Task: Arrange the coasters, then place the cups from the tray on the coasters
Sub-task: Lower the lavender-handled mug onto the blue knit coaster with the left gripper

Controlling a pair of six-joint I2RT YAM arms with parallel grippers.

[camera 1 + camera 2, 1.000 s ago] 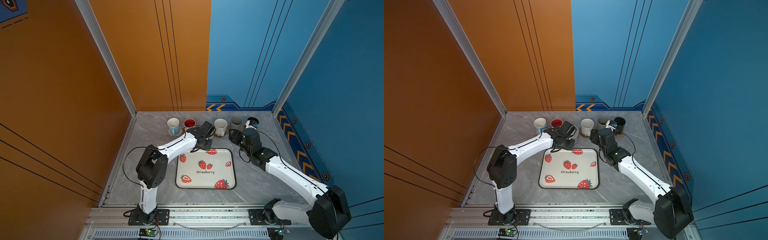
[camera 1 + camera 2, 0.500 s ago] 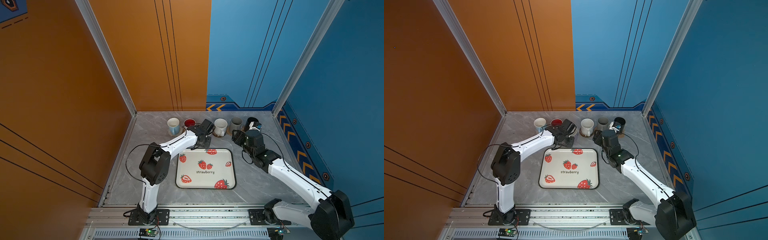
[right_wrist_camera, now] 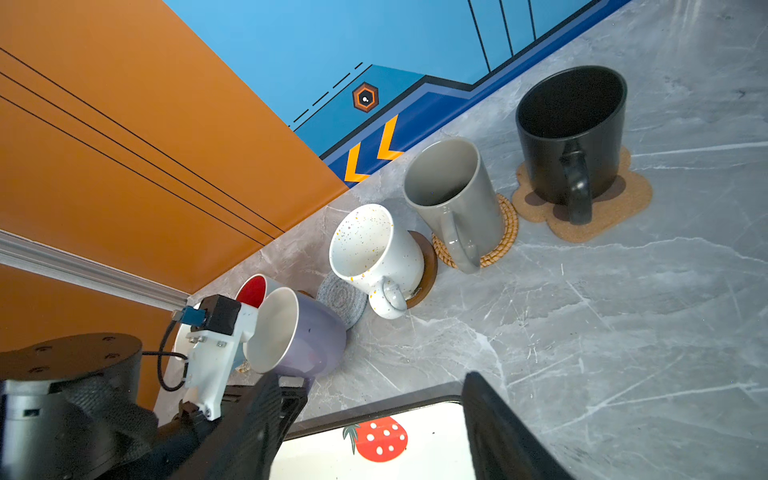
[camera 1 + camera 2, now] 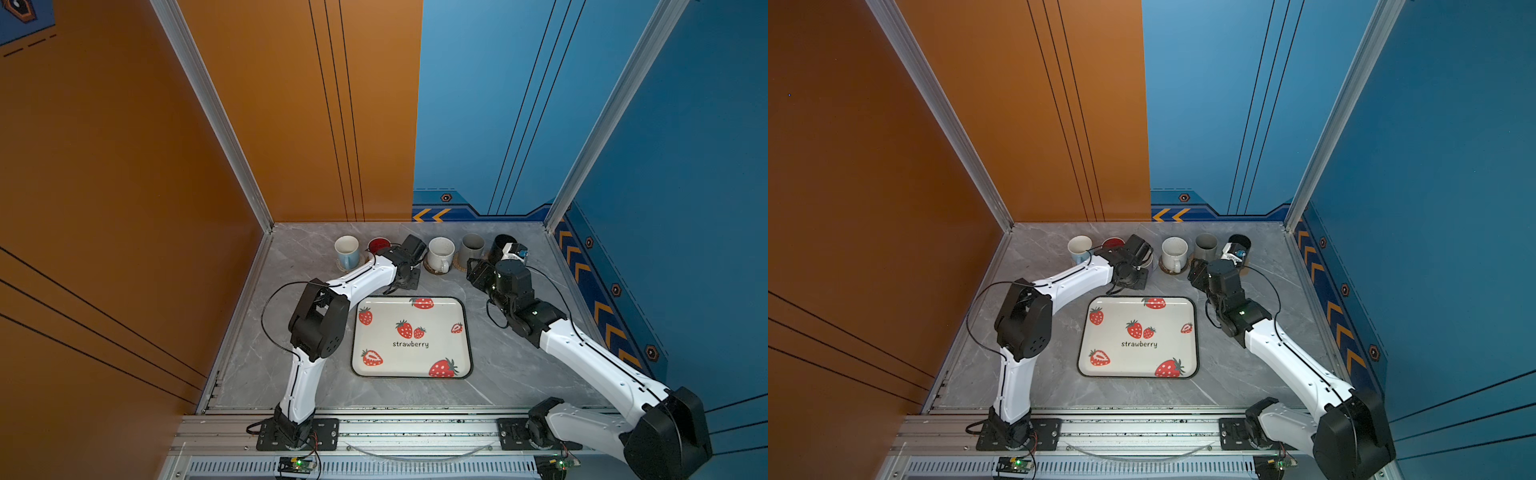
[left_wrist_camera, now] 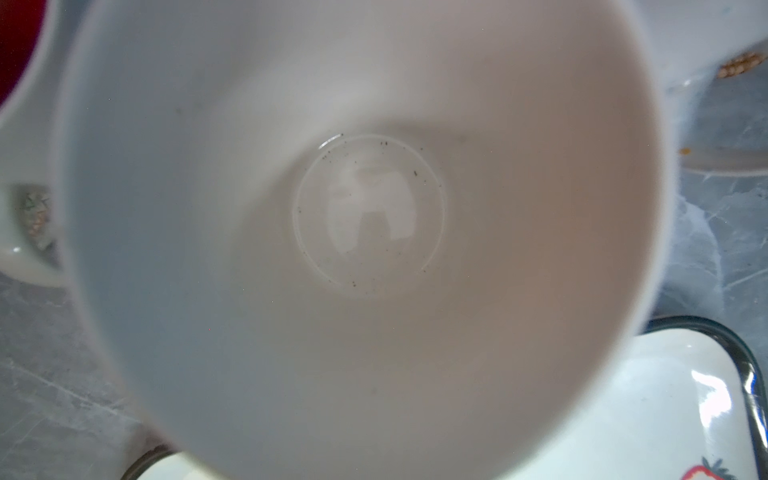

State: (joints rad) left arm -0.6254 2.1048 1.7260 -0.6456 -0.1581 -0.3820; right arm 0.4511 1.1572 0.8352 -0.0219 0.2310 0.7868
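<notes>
The strawberry tray point(image 4: 463, 332) holds no cups. Along the back wall stand a light blue cup point(image 4: 347, 249), a red-inside cup point(image 3: 253, 291), a speckled white cup point(image 3: 374, 253) on a brown disc coaster point(image 3: 428, 266), a grey cup point(image 3: 453, 195) on a rattan coaster point(image 3: 505, 232) and a black cup point(image 3: 569, 124) on a paw coaster point(image 3: 623, 195). My left gripper point(image 4: 409, 276) is shut on the lavender cup point(image 3: 299, 332), which is tilted beside a bare grey woven coaster point(image 3: 343, 299). The cup's inside point(image 5: 365, 216) fills the left wrist view. My right gripper point(image 3: 374, 432) hangs open just beyond the tray's far right corner.
The orange wall point(image 4: 291, 124) and blue wall point(image 4: 478, 124) close in right behind the cup row. A blue side wall point(image 4: 665, 249) runs along the right. The metal rail point(image 4: 415, 428) borders the front of the grey marble table point(image 4: 519, 374).
My right gripper has drawn back a little from the cup row towards the right. The left arm's elbow has swung nearer the tray while its gripper stays by the row with the lavender cup.
</notes>
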